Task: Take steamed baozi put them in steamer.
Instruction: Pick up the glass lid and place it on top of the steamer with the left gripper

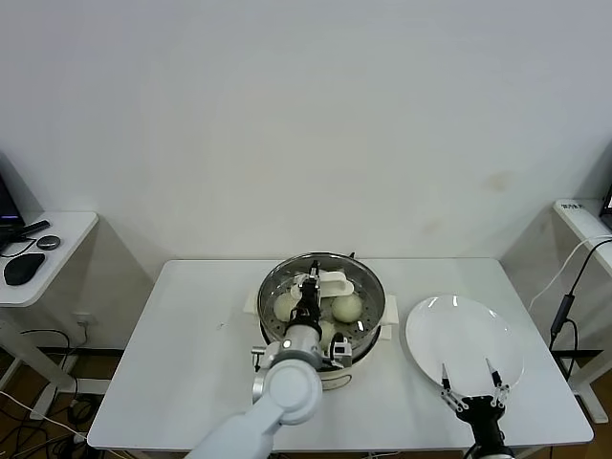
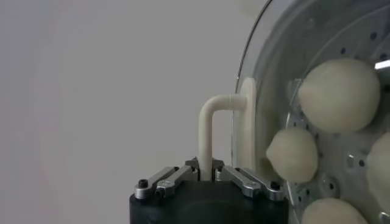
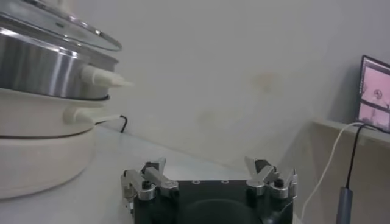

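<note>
Baozi (image 1: pixel 346 307) all in the steamer (image 1: pixel 368 287) at frame centre, plate (image 1: pixel 464 335) bare; my left gripper (image 2: pixel 206 173) clamps the lid handle (image 2: pixel 210 122), lid (image 2: pixel 292 61) going on, my right gripper (image 1: pixel 469 382) jaws apart, lower right.

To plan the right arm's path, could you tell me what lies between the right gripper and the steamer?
Only bare white table, seen in the head view; the right gripper hovers by the plate, apart from the steamer.

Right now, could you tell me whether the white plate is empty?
Empty. The plate shows only bare white surface, and the baozi sit inside the steamer.
</note>
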